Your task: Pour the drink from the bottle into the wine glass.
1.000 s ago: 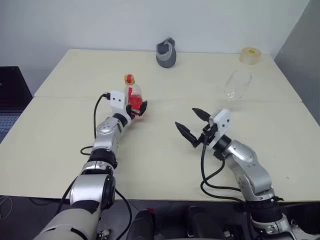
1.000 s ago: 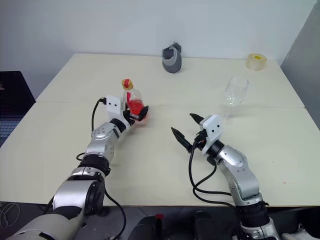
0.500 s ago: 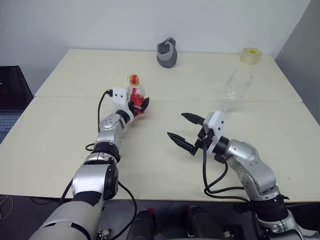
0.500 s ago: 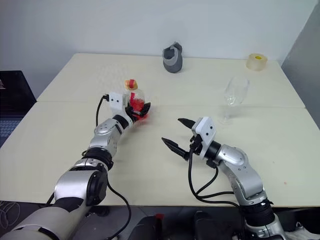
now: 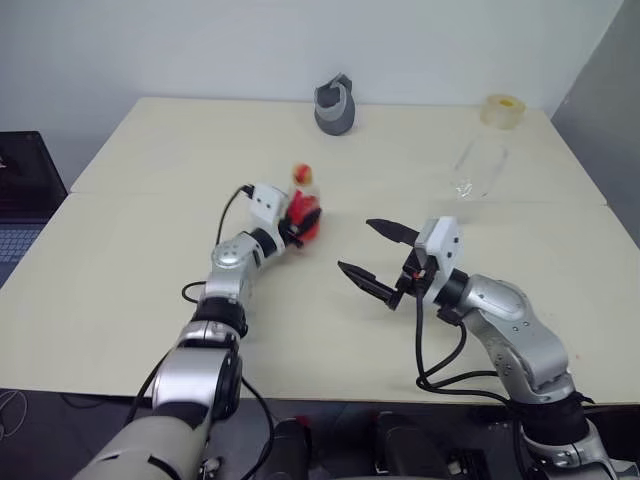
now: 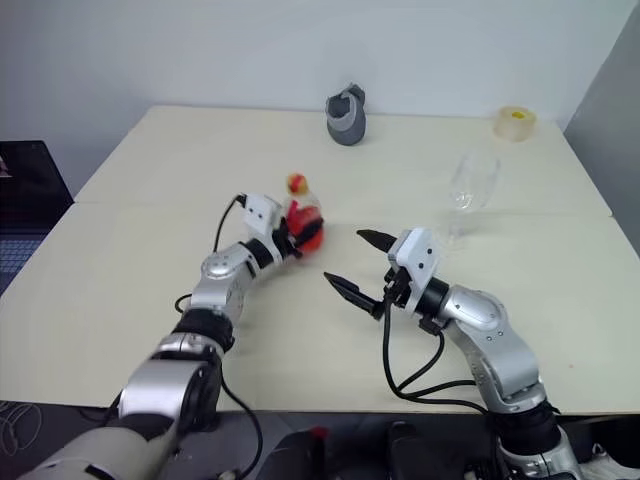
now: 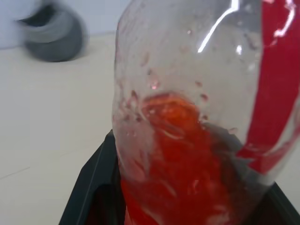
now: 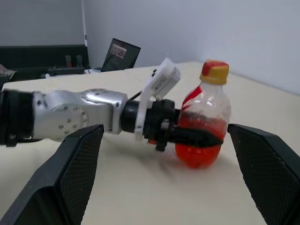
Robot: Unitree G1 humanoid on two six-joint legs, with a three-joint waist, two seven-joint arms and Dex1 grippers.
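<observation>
My left gripper (image 6: pixel 296 232) clamps small clear plastic bottle (image 6: pixel 303 218) low on its belly; it's light, slippery, cap still on. Right gripper (image 6: pixel 352 264) gapes wide, empty, nr bottle.

Lighting: bright, even, diffuse | Shadows: faint, soft on table (image 5: pixel 150 300) | Glare: white streaks on bottle (image 7: pixel 197 108) | Blur: grey object (image 7: pixel 51 35), upper left, out of focus | Head views: bottle and left gripper motion-blurred

Glossy clear plastic is seen on the bottle (image 8: pixel 204 122); the counter (image 5: pixel 130 250) is finished matt, the wine glass (image 6: pixel 470 185) smooth and clear.
</observation>
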